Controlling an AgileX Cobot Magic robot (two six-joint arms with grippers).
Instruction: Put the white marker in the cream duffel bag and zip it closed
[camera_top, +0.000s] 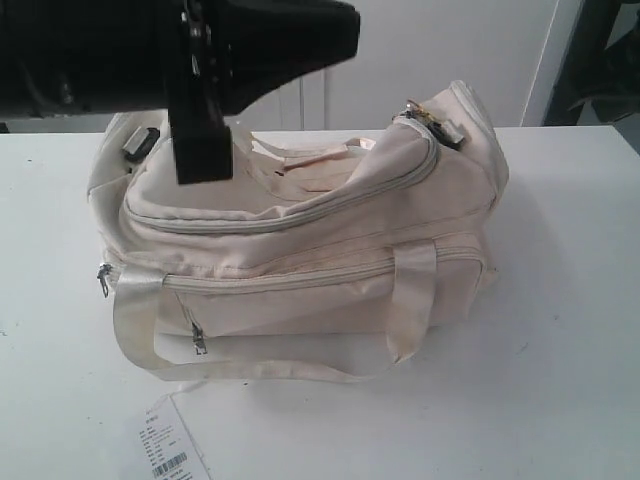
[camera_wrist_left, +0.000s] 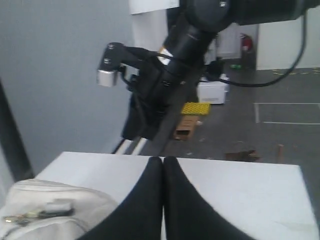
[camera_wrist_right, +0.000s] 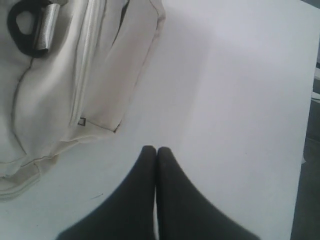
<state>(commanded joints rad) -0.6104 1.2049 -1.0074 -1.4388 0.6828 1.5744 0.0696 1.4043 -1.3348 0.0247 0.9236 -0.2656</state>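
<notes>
Softly slumped, the cream duffel bag (camera_top: 300, 255) lies unzipped.

A black arm (camera_top: 150, 50), out of focus and cut off by the top and left edges of the exterior view, covers the far left part of the cream duffel bag (camera_top: 300, 230). It is the left arm. What lies inside the bag cannot be told. At the near edge a paper tag (camera_top: 172, 450) is cut off, its print too small to read. The left wrist view shows only one end of the bag, its fittings blurred, and the picture's edge cuts the left hand (camera_wrist_left: 163, 162) off behind its fingers. The right wrist view crops the bag, a black ring (camera_wrist_right: 20, 22) on it and the base of the right hand (camera_wrist_right: 156, 151).
</notes>
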